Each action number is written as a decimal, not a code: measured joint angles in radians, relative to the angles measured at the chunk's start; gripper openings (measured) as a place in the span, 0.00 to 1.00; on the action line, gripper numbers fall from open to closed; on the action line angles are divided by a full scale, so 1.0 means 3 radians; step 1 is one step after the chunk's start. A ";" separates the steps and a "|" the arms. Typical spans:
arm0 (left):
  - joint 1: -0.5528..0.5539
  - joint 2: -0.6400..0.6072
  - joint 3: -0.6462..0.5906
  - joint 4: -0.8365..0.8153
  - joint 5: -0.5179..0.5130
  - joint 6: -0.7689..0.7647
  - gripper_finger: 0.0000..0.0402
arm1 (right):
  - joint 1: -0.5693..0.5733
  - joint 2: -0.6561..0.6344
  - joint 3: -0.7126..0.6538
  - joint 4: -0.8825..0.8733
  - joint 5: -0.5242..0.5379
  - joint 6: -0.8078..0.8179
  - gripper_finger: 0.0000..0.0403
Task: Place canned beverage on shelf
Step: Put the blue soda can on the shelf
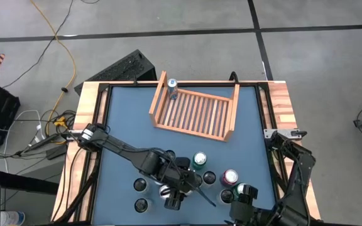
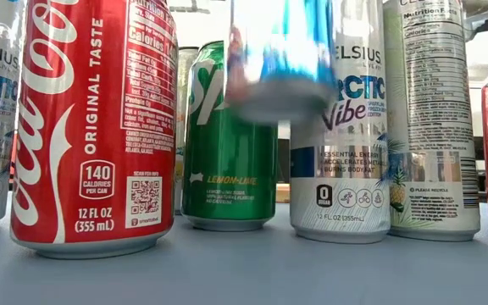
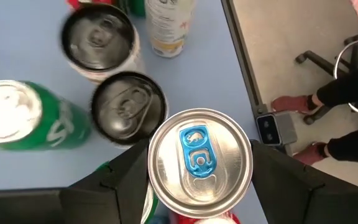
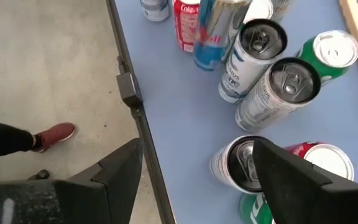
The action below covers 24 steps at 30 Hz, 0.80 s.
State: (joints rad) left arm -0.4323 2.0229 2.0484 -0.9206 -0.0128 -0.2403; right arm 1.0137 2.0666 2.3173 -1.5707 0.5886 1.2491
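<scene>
While airborne, L pincer (image 3: 199, 177) round blue can (image 3: 199, 157)

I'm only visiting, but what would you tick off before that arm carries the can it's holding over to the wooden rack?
1. Can gripped: ok. The left gripper has its fingers on both sides of the blue-tab can.
2. Can off the table: ok. In the low view the blue can's base hangs clear of the table, in front of the green can.
3. Room on the shelf: ok. Only one can stands there, in a far corner.
4. Neighbours safe: cannot tell. The black-topped can and the green can stand close by.
5. Right gripper out of the way: ok. It waits open at the table's near right edge.
</scene>
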 joint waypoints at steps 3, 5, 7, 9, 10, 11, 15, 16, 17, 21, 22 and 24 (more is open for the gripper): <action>0.0023 -0.0032 0.0210 -0.0157 -0.0002 0.0007 0.56 | 0.0022 0.0000 0.0000 -0.0001 0.0141 -0.0001 0.72; 0.0053 -0.0050 0.0360 -0.0309 -0.0037 0.0027 0.56 | 0.0044 0.0000 0.0000 -0.0002 0.0269 0.0001 0.72; 0.0087 -0.0088 0.0520 -0.0521 -0.0102 0.0069 0.56 | 0.0051 0.0000 0.0000 -0.0002 0.0354 0.0001 0.72; 0.0147 -0.0100 0.0685 -0.0663 -0.0181 0.0120 0.56 | 0.0059 -0.0001 -0.0016 0.0006 0.0389 0.0001 0.72; 0.0183 -0.0101 0.0788 -0.0749 -0.0226 0.0150 0.56 | 0.0073 -0.0003 -0.0046 0.0002 0.0405 0.0011 0.72; 0.0217 -0.0100 0.0885 -0.0840 -0.0279 0.0197 0.56 | 0.0071 -0.0003 -0.0075 -0.0008 0.0407 0.0026 0.72; 0.0428 -0.0190 0.1006 -0.0951 -0.0359 0.0339 0.56 | 0.0115 -0.0001 -0.0204 -0.0005 0.0438 0.0173 0.72; 0.0484 -0.0215 0.1001 -0.0989 -0.0349 0.0370 0.56 | 0.0129 -0.0001 -0.0219 0.0000 0.0444 0.0221 0.72; 0.0561 -0.0243 0.1000 -0.1057 -0.0339 0.0407 0.56 | 0.0137 -0.0001 -0.0228 -0.0004 0.0453 0.0263 0.72; 0.0840 -0.0422 0.0995 -0.1151 -0.0251 0.0711 0.56 | 0.0138 -0.0001 -0.0240 0.0001 0.0513 0.0378 0.72; 0.0926 -0.0463 0.1000 -0.1178 -0.0229 0.0866 0.56 | 0.0123 -0.0001 -0.0241 0.0000 0.0533 0.0379 0.72; 0.1111 -0.0551 0.1001 -0.1323 -0.0229 0.1177 0.56 | 0.0083 -0.0001 -0.0242 0.0000 0.0573 0.0398 0.72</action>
State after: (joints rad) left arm -0.0989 1.8575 2.3486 -1.3176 -0.0815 0.1129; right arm 1.0386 2.0663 2.2448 -1.5707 0.7604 1.3684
